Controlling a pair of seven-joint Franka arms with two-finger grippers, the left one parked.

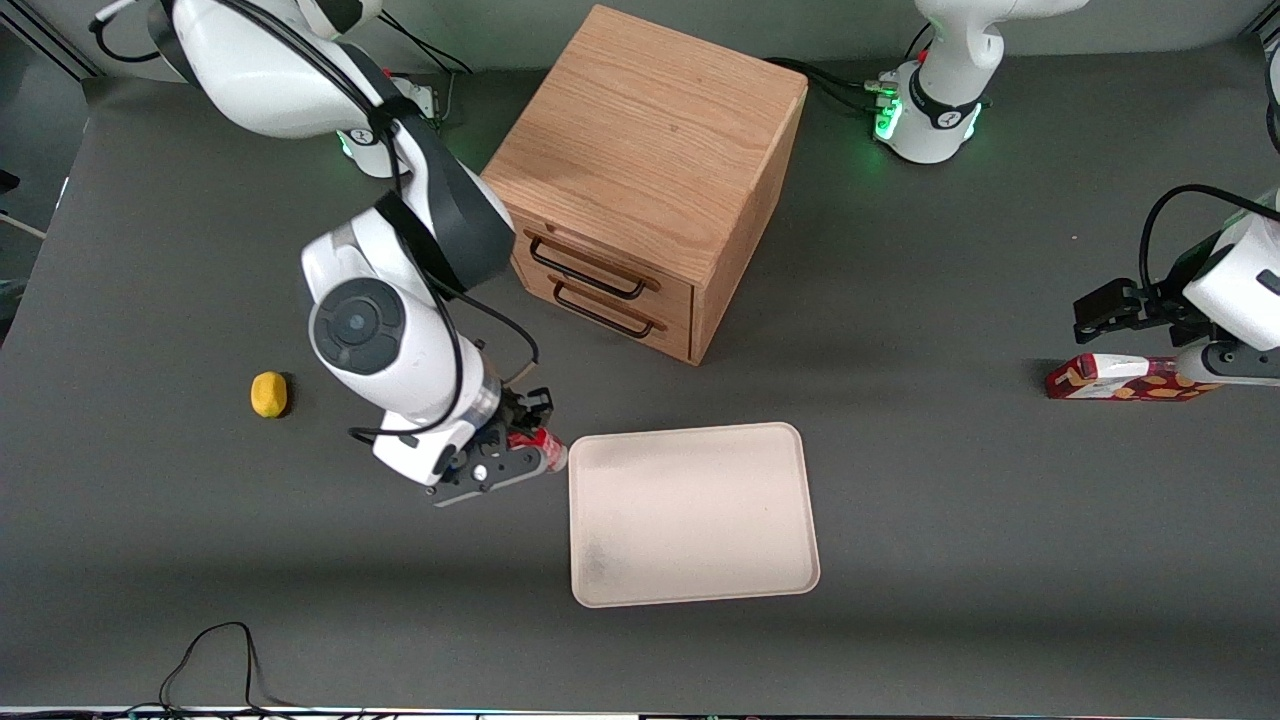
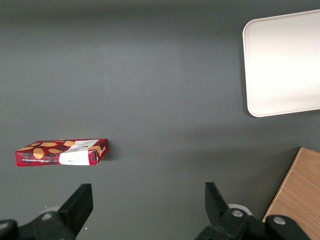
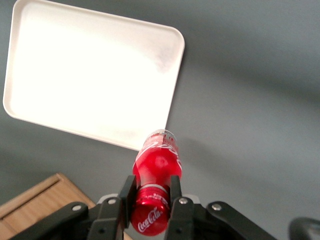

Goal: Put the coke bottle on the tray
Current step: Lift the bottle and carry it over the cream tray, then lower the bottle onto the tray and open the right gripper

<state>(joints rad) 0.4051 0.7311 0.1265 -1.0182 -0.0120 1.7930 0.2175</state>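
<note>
Although the right arm's gripper (image 3: 150, 200) is already clamped on the small red coke bottle (image 3: 156, 165), carried just beside the large cream-white rectangular tray (image 1: 690, 590), moving over it and releasing apparently remain.

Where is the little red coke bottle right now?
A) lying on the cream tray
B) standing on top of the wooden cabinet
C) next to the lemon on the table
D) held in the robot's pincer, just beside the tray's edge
D: the pincer is shut on the coke bottle, which sits by the rim of the tray, not yet on it.
</note>
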